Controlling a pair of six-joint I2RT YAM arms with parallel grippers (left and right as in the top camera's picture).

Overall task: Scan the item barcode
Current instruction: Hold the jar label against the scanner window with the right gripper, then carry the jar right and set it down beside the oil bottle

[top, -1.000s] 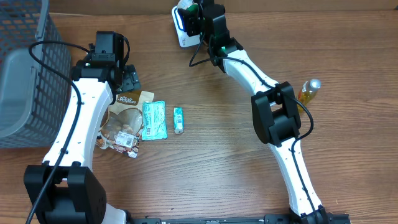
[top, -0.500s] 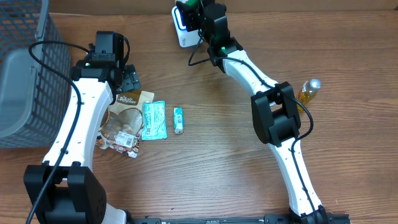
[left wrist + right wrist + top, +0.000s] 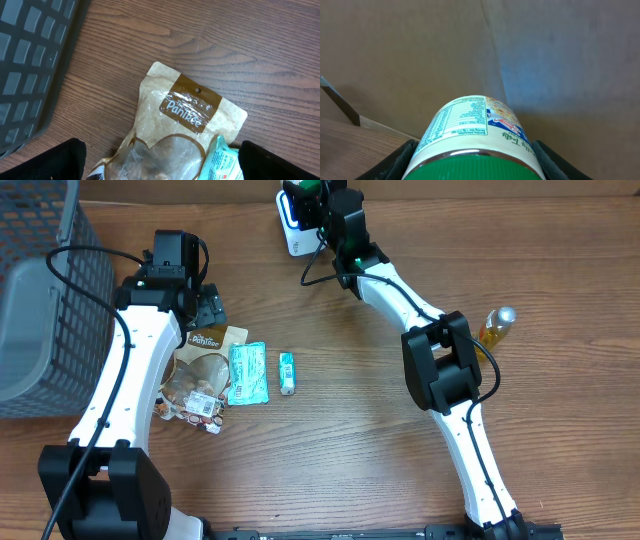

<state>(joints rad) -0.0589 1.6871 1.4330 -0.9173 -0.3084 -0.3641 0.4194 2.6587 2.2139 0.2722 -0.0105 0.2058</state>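
My right gripper [image 3: 320,202] is at the table's far edge, shut on a jar [image 3: 470,122] with a white printed label and a green lid [image 3: 480,167]. Its black fingers [image 3: 400,162] press on both sides of the jar. In the overhead view the jar [image 3: 310,190] sits just above a white scanner [image 3: 292,232] with a blue edge. My left gripper [image 3: 205,308] hangs open over a tan snack bag [image 3: 185,112] and grips nothing. The barcode itself does not show.
A teal packet [image 3: 247,372] and a small teal tube [image 3: 287,372] lie beside the tan snack bag [image 3: 205,352]. A grey mesh basket [image 3: 40,290] stands at the left. A small bottle of yellow liquid [image 3: 496,326] stands at the right.
The right gripper with the jar has edged very slightly toward the far edge. The left arm has not moved.
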